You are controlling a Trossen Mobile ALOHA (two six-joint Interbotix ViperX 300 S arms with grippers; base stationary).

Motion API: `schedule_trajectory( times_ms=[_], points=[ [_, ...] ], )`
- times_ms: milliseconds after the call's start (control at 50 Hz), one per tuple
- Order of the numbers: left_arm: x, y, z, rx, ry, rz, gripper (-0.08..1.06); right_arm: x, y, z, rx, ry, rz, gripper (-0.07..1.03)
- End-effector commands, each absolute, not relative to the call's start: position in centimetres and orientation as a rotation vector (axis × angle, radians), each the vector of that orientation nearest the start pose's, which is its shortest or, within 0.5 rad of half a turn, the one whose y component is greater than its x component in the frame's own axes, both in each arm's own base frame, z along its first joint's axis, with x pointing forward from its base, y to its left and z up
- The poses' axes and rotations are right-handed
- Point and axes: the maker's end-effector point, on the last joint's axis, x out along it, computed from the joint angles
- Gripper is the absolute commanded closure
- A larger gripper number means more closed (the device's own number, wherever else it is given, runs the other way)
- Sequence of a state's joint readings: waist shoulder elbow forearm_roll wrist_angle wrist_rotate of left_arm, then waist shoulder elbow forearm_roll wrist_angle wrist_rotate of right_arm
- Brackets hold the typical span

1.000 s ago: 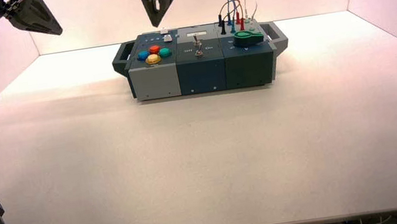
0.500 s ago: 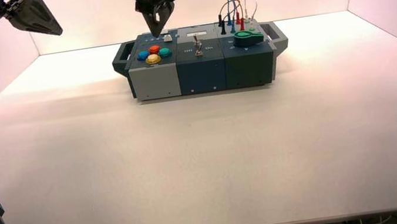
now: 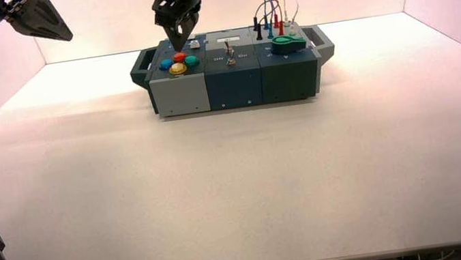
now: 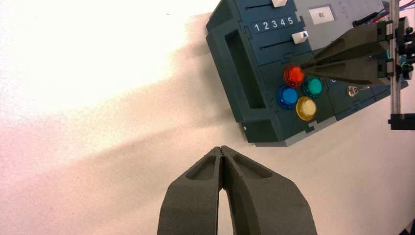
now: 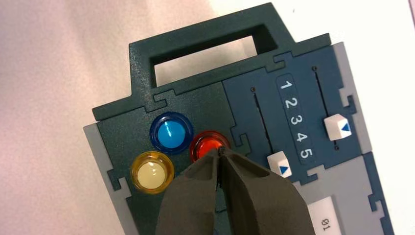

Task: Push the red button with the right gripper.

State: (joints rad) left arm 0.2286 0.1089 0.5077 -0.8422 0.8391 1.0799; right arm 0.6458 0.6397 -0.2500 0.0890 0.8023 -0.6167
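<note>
The red button (image 5: 203,144) sits in the four-button cluster at the left end of the box (image 3: 179,93). It also shows in the high view (image 3: 179,57) and in the left wrist view (image 4: 293,76). My right gripper (image 5: 219,151) is shut, and its narrow tip lies over the red button's edge, pointing down at it. I cannot tell whether it touches. From above, the right gripper (image 3: 179,45) hangs just above and behind the cluster. My left gripper (image 4: 221,148) is shut and empty, parked high at the far left (image 3: 64,36).
Around the red button are the blue button (image 5: 170,132), the yellow button (image 5: 152,172) and the teal button (image 4: 312,87). Two sliders with white caps (image 5: 337,127) flank the digits 1 to 5. A toggle switch (image 3: 229,55), a green knob (image 3: 287,43) and wires (image 3: 272,10) lie further right.
My right gripper has come down and slightly left, from well above the box to just over the button cluster. The left arm has not moved.
</note>
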Motion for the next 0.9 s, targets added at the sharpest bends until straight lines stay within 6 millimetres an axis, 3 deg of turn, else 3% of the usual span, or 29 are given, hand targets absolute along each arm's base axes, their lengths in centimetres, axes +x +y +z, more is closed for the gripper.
schedule_trajectory(
  times_ms=[20, 500, 660, 900],
  points=[
    [39.8, -1.1, 11.9, -0.097, 1.011, -0.550, 1.01, 45.3, 36.0, 7.6, -0.813, 0.918, 0.942, 0.98],
    [39.8, -1.0, 11.9, -0.095, 1.012, -0.551, 1.01, 44.9, 35.7, 6.9, -0.815, 0.927, 0.942, 0.98],
    [39.8, -1.0, 11.9, -0.095, 1.012, -0.551, 1.01, 44.7, 35.5, 8.4, -0.810, 0.911, 0.939, 0.98],
    [39.9, -1.0, 12.0, -0.094, 1.010, -0.550, 1.01, 43.9, 34.9, 12.2, -0.800, 0.862, 0.930, 0.98]
  ],
)
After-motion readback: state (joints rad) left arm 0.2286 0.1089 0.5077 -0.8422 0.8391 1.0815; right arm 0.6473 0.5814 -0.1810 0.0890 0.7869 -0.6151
